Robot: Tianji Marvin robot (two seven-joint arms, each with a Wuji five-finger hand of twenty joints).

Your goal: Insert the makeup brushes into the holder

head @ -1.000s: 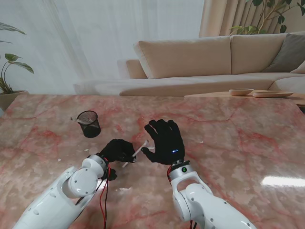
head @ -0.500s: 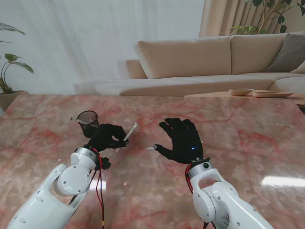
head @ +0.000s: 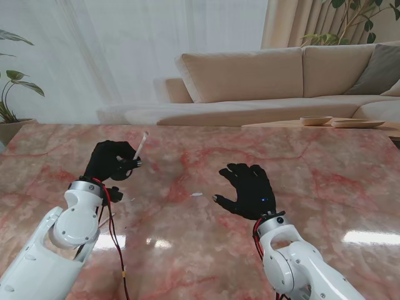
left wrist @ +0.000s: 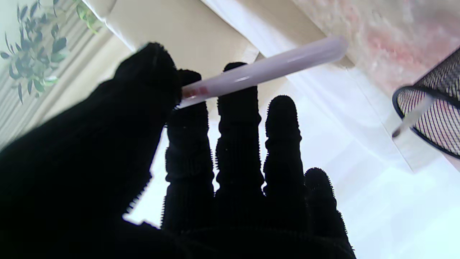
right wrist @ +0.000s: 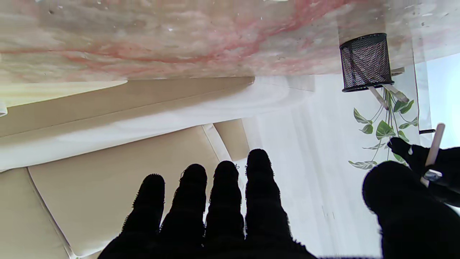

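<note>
— Since half a second ago the left hand (head: 111, 161) has swung up and to the left of the stand view, carrying the makeup brush (head: 141, 144) with it, and it now covers the spot where the mesh holder stood in that view.

— How does the robot grip it?

— Thumb and fingers are clenched on the white handle, which sticks up and tilts toward the sofa (head: 250, 75). The left wrist view shows the same: the handle (left wrist: 262, 70) pinched at the thumb tip, running across the fingertips.

— And the holder?

— Hidden in the stand view. The right wrist view shows the black mesh holder (right wrist: 366, 63) on the marble table (head: 312, 169), with two thin handles poking out of its mouth.

— The right hand (head: 249, 190)?

— Spread and holding nothing, right of centre, over the table. A small white scrap (head: 196, 194) lies on the table to its left.
</note>
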